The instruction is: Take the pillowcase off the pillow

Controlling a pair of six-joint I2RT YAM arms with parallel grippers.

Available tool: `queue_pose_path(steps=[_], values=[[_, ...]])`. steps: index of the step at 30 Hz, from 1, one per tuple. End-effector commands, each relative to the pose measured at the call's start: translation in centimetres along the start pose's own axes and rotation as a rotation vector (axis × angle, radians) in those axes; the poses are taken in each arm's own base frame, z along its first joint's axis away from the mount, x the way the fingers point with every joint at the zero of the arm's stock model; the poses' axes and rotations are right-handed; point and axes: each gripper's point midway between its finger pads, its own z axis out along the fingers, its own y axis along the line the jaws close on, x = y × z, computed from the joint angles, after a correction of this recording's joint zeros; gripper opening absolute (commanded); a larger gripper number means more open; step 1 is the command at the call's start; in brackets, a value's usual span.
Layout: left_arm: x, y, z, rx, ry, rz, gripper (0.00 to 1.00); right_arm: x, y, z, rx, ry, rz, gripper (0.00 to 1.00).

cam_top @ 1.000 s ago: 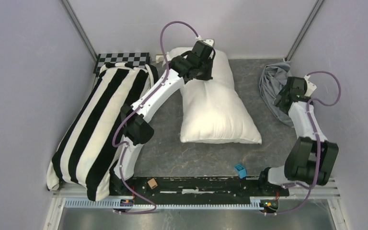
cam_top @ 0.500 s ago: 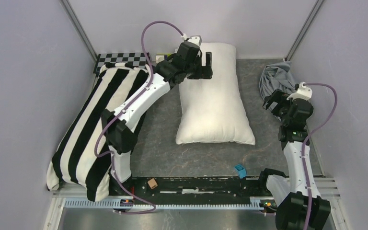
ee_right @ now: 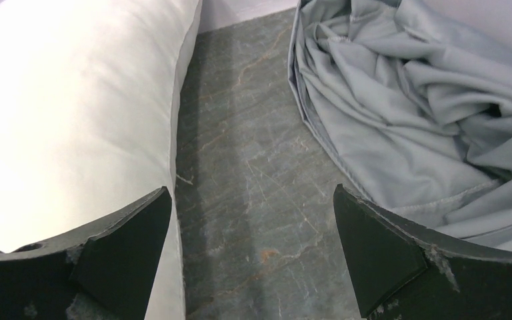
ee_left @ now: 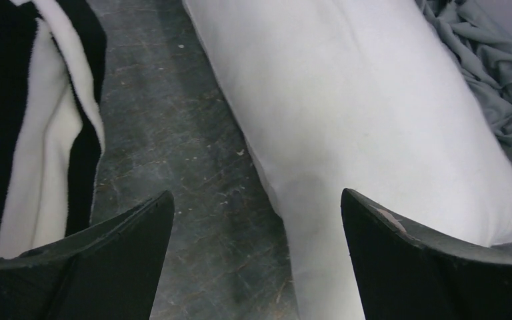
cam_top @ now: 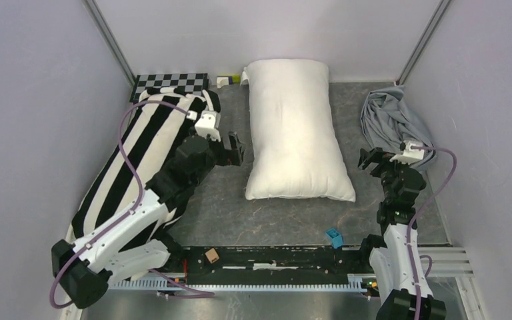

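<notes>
The plain white pillow lies bare along the middle of the table, also filling the middle and right of the left wrist view and the left of the right wrist view. The blue-grey pillowcase sits crumpled in a heap at the back right, apart from the pillow. My left gripper hovers open just left of the pillow's near half, nothing between its fingers. My right gripper is open and empty over bare table between pillow and pillowcase.
A long black-and-white striped pillow lies along the left side under my left arm. A checkerboard panel sits at the back left. A small blue block and a brown block rest on the front rail.
My left arm has let go of the pillow's far end and drawn back toward the near left, its gripper now open. My right arm has raised its gripper a little and turned it, beside the pillowcase.
</notes>
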Motion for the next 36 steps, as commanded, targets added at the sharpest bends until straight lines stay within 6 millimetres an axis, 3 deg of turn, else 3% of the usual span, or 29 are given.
queue_pose_path(steps=[1,5,8,12,16,20,22,29,32,36], values=[[0.0,3.5,0.0,-0.117,-0.163,0.084,1.0,0.1,0.4,-0.2,-0.042,-0.086,-0.02,0.98],[2.5,7.5,-0.4,-0.286,-0.188,0.128,1.0,1.5,-1.9,-1.5,0.049,-0.207,-0.076,0.98],[4.0,10.3,-0.6,-0.392,-0.226,0.199,1.0,4.1,-3.1,-1.9,0.09,-0.178,-0.189,0.98],[4.6,13.5,-0.9,-0.485,-0.25,0.205,1.0,5.5,-2.4,-1.2,0.068,-0.131,-0.28,0.98],[5.1,16.8,-0.9,-0.529,-0.27,0.177,1.0,6.9,-4.0,-0.9,0.199,-0.079,-0.339,0.98],[5.5,20.5,-1.4,-0.631,-0.287,0.196,1.0,7.4,-3.7,-0.3,0.202,-0.069,-0.358,0.98],[6.1,22.2,-1.4,-0.676,-0.272,0.187,1.0,7.3,-2.6,-0.1,0.164,-0.09,-0.391,0.98],[8.8,25.0,1.3,-0.631,-0.249,0.111,0.99,9.6,-2.5,0.5,0.148,-0.019,-0.44,0.98],[8.5,24.8,2.6,-0.588,-0.231,0.143,0.92,9.6,-0.7,0.2,0.049,-0.062,-0.5,0.98],[10.1,24.9,3.2,-0.525,-0.273,0.158,0.96,9.7,-0.8,-0.1,0.062,-0.059,-0.509,0.98]])
